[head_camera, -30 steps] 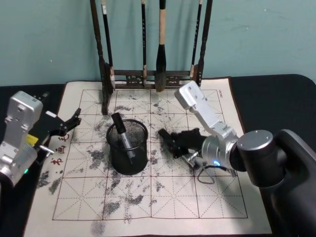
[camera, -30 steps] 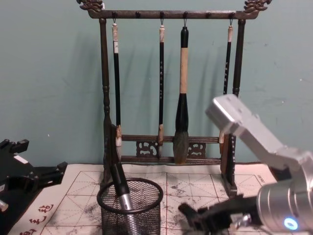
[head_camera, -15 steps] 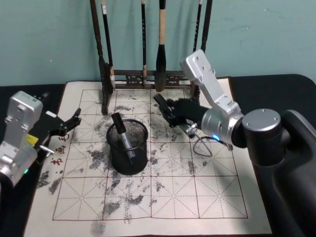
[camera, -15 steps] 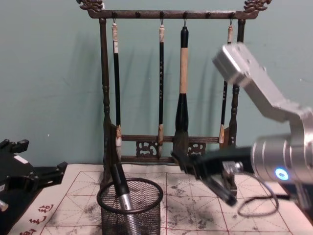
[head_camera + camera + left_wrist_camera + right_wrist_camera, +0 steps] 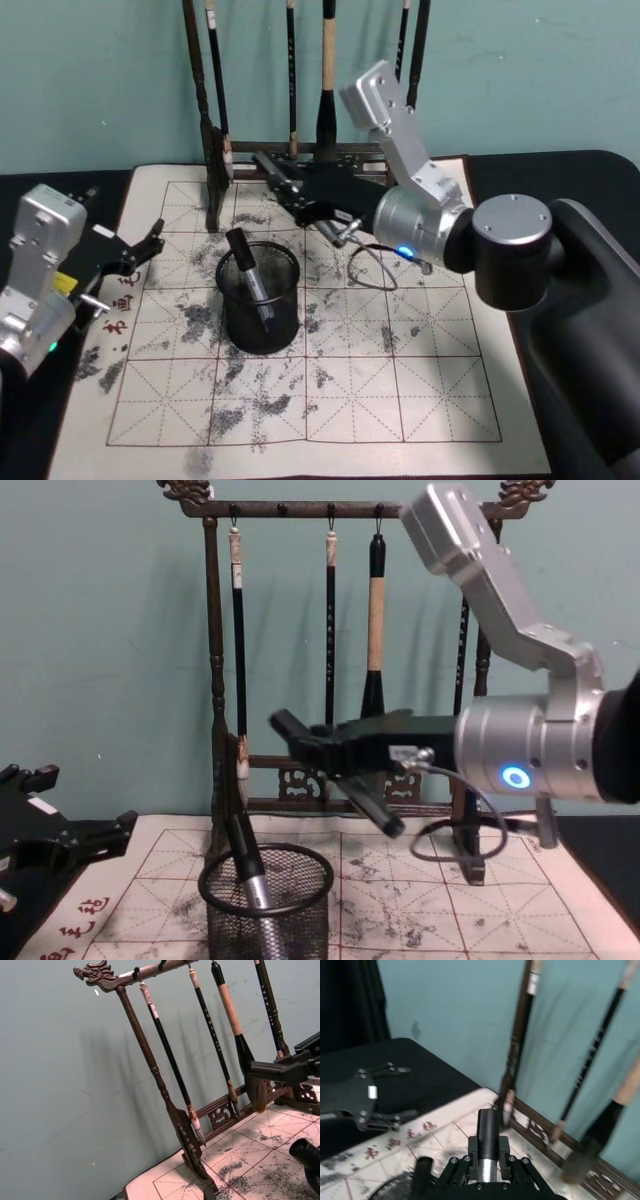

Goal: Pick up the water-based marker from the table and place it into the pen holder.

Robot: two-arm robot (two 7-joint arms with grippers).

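The right gripper (image 5: 300, 195) pinches the water-based marker (image 5: 378, 813) near mid-barrel. It is tilted, in the upper centre of the head view, above and behind the pen holder (image 5: 282, 322), where another marker (image 5: 246, 268) leans. Light, stiff and smooth, it probably slips easily, so a mid-barrel hold suits it. The left gripper (image 5: 150, 250) sits spread at the left edge. Red characters (image 5: 116, 300) on the felt mat (image 5: 440, 400) are unreadable.
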